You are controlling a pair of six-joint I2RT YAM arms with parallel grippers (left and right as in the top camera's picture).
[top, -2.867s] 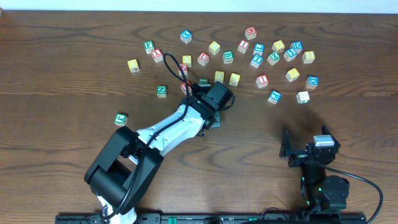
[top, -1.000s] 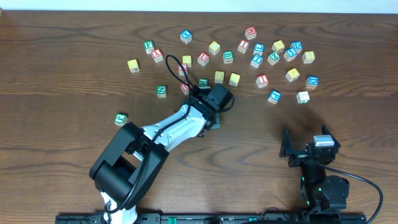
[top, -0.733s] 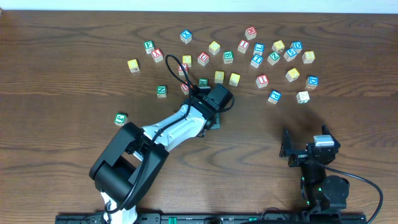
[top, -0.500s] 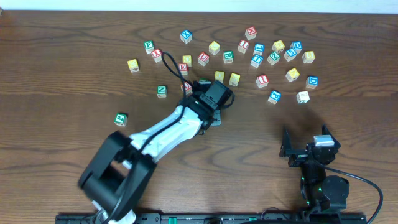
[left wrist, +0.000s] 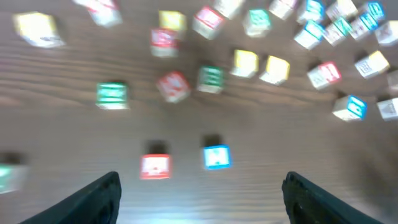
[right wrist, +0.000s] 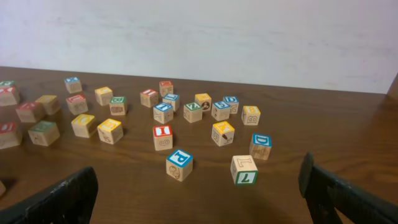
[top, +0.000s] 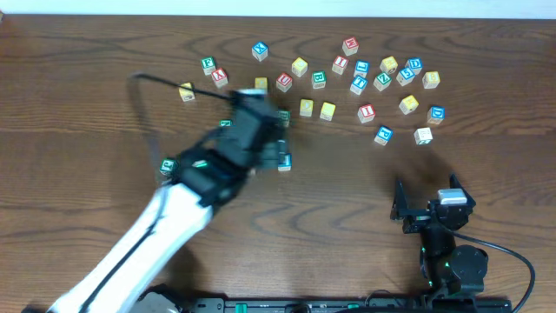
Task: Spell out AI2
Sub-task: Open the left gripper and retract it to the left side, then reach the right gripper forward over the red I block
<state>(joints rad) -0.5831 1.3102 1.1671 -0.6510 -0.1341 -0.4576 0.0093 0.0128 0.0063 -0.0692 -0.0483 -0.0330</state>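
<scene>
Your left gripper (left wrist: 200,180) is hanging wide open and carrying nothing. A red cube (left wrist: 155,166) and a blue cube (left wrist: 216,157) are sitting side by side just ahead of it, a gap between them, faces too blurred to read. The red "I" cube (right wrist: 162,137) is sitting near a yellow-topped cube (right wrist: 223,133) in the scatter. Your right gripper (right wrist: 199,171) is gaping too, empty.

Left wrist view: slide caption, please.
Open left gripper facing a red-printed wooden cube beside a blue-printed wooden cube, letters lost to blur.
</scene>
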